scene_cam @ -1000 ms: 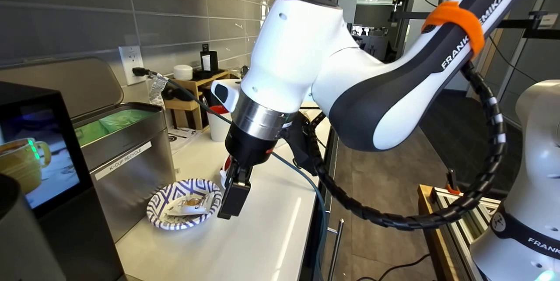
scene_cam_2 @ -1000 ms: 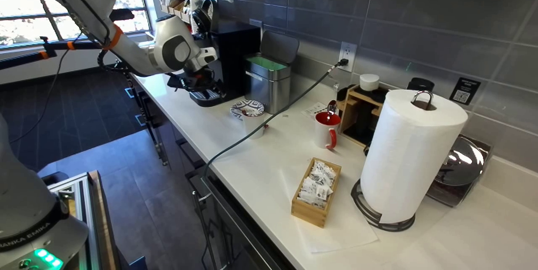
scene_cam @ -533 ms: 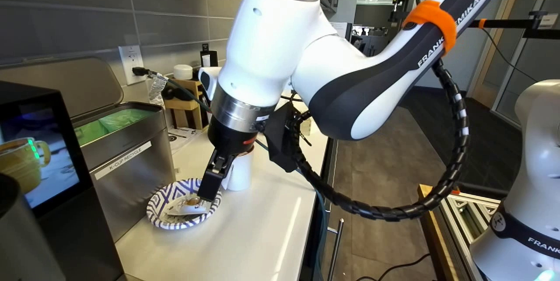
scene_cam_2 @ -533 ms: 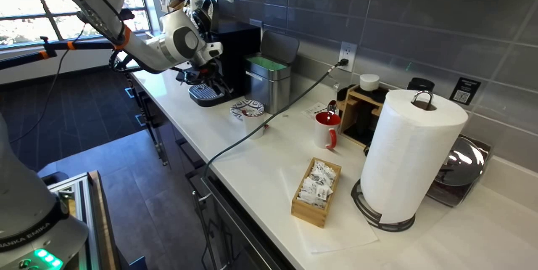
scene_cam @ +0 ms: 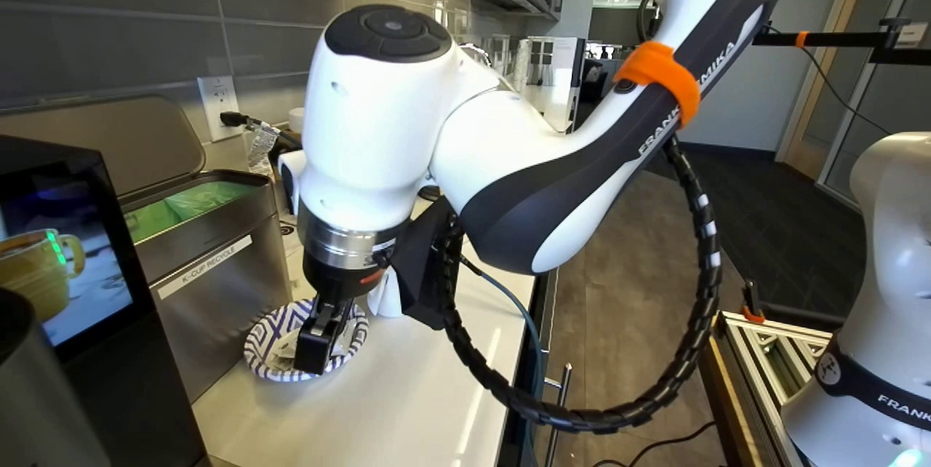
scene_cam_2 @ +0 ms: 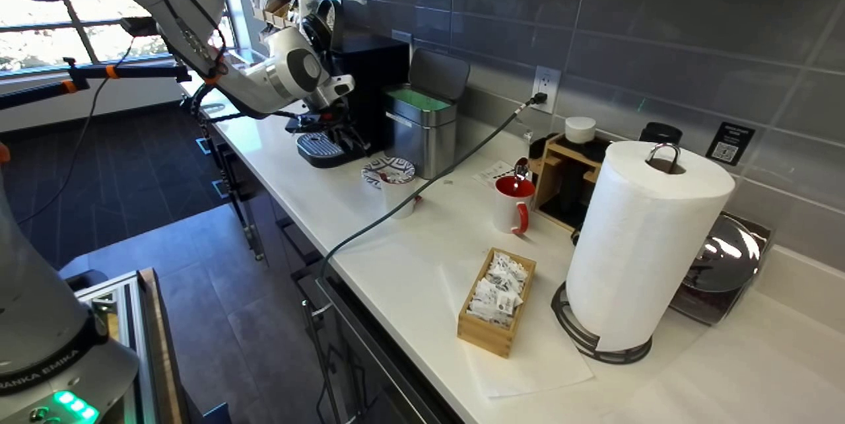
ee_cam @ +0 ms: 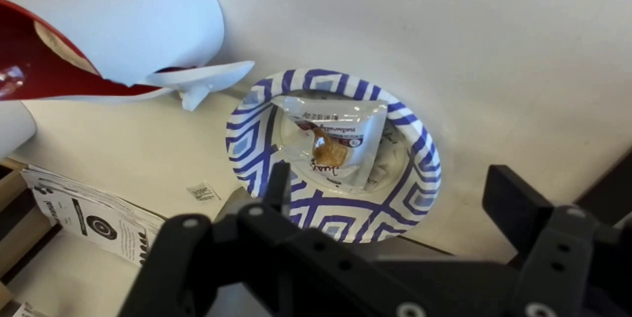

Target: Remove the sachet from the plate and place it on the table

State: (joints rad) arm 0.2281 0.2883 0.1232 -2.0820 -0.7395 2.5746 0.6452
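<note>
The hand (ee_cam: 395, 191) stands with its jaws wide apart, gripping nothing. In the wrist view the sachet (ee_cam: 340, 144) lies on the plate (ee_cam: 424, 174), below the hand and off-centre toward that view's left jaw. Current step, by judgement: approach, grasp pending. The next move calls for centring over the sachet, lowering and pinching it without the rim; transfer to the tabletop (ee_cam: 518, 60) is outstanding.

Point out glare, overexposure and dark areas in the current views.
In an exterior view, a white glare streak runs along the counter; in an exterior view, the window washes out nearly white; in the wrist view, the gripper looks almost black, while small glints mark the sachet.
</note>
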